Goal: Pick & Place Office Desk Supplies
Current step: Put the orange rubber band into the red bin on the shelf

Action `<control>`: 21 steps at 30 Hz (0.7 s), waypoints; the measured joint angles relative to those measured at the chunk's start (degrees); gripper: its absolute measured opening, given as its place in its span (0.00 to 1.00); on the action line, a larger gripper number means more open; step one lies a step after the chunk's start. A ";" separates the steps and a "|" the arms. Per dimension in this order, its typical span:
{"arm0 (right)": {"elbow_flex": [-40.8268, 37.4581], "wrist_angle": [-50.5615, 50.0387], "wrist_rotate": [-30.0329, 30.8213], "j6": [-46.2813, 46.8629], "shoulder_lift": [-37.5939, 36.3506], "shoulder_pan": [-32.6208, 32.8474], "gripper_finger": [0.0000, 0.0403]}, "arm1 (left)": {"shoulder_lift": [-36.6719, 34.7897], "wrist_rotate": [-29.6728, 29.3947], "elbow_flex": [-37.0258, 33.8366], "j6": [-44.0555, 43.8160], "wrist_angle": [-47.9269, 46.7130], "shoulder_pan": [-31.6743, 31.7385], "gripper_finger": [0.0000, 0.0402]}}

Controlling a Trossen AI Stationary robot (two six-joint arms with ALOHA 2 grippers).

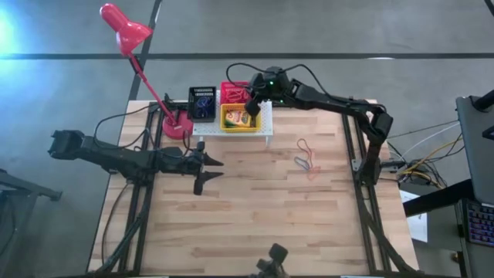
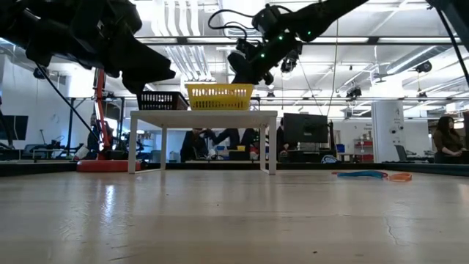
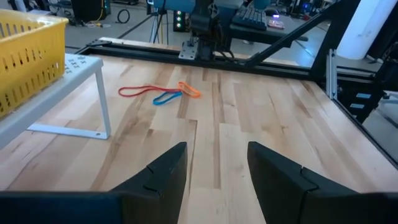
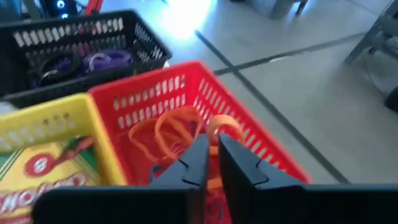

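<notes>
Right wrist view showed right gripper (image 4: 211, 163) fingers nearly together above orange rubber bands (image 4: 177, 134) in red mesh basket (image 4: 249, 134), apparently releasing; left gripper (image 1: 208, 171) waited, fingers apart, over counter (image 1: 255, 216)

3 baskets are sitting on 1 white stand (image 1: 266, 123) — 1 black (image 1: 202, 102), 1 red (image 1: 234, 92), 1 yellow (image 1: 238, 117) — while 1 red lamp (image 1: 126, 29) is standing and 2 arms are working.
</notes>
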 joint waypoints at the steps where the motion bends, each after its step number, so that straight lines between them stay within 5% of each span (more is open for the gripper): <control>1: -0.02 -0.54 0.00 0.10 0.00 0.00 0.10 | 0.00 0.00 0.00 -0.02 -0.36 0.00 0.43; 11: 3.62 -18.53 0.85 1.38 -5.80 1.15 0.37 | 0.00 -0.02 0.00 -0.64 -0.78 -0.02 0.43; 21: -11.10 -27.77 7.48 9.63 -18.76 16.35 0.33 | -0.02 -1.15 0.00 -1.64 3.53 -0.02 0.43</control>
